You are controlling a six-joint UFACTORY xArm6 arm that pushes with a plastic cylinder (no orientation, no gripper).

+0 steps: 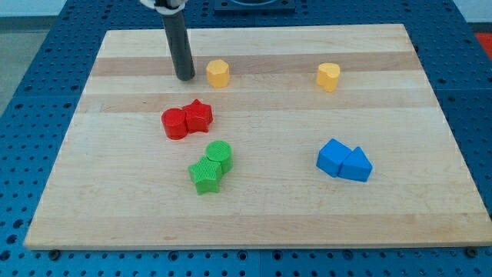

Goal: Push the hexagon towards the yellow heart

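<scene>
The wooden board (254,215) is seen lying on a blue perforated table (31,46). The dark rod comes down from the view's top, and my tip (184,78) rests on the board in its upper left part. No gripper or hand is fitted, so no open or closed state can be told; only a plain rod is seen.

The yellow hexagon (218,73) is placed just beside my tip, on the view's right of it; the two do not touch. The yellow heart (329,76) is found well apart from the hexagon, further to the view's right, at nearly the same height on the board.

Below the tip, a red cylinder (174,123) and a red star (198,115) are touching. Lower, a green cylinder (219,155) and a green star (205,175) are pressed together. At the view's right, a blue cube (333,157) touches a blue triangle (357,165).
</scene>
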